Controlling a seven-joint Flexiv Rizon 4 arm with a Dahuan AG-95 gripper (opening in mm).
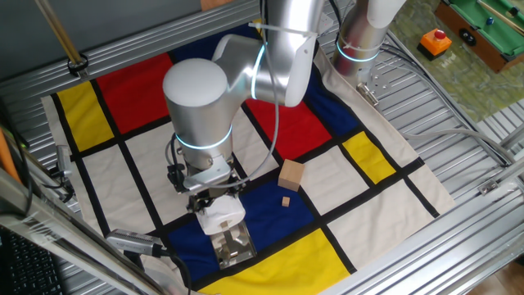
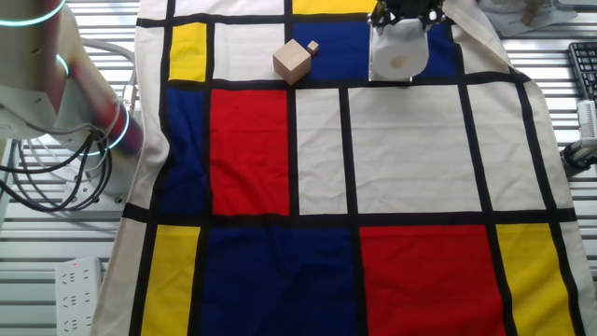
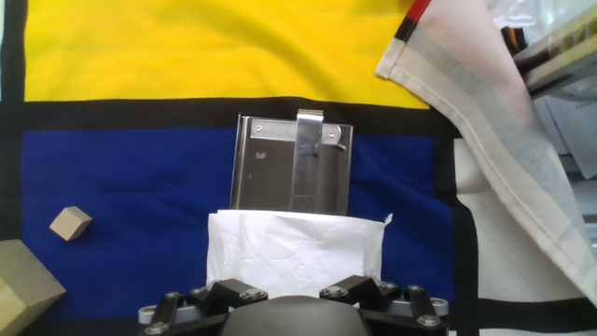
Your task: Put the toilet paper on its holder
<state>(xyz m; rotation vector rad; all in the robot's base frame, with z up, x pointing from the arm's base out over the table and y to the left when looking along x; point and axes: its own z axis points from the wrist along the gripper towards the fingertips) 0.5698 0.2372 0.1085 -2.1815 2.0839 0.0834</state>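
One fixed view: the silver arm [image 1: 246, 78] reaches down over a cloth [image 1: 147, 172] of red, yellow, blue and white panels divided by black bands; the gripper [image 1: 214, 199] is pinched on the toilet paper [image 1: 223, 216], a white roll held low over a blue panel, directly above the near end of the holder [image 1: 233, 246], whose shiny plate lies flat on the cloth at the border of the blue and yellow panels. A tan wooden cube [image 1: 291, 174] stands to the right, apart from the roll, with a much smaller wooden block [image 1: 286, 201] just beside it. The other fixed view: at the top edge the gripper [image 2: 403, 13] appears only as dark finger parts above the toilet paper [image 2: 399, 54], which shows its round end face over a blue panel; the wooden cube [image 2: 292, 62] and the small block [image 2: 313, 46] lie to its left on the cloth [image 2: 410, 149]; the holder shows only as a shiny edge around the roll here. Hand view: the toilet paper [image 3: 297, 247] fills the lower centre, pinched between the fingers [image 3: 224, 297], and overlaps the near edge of the holder [image 3: 270, 173], whose bar runs along the plate's middle; the small block [image 3: 70, 224] lies at left and a corner of the wooden cube [image 3: 20, 289] shows at lower left on the cloth [image 3: 140, 177].
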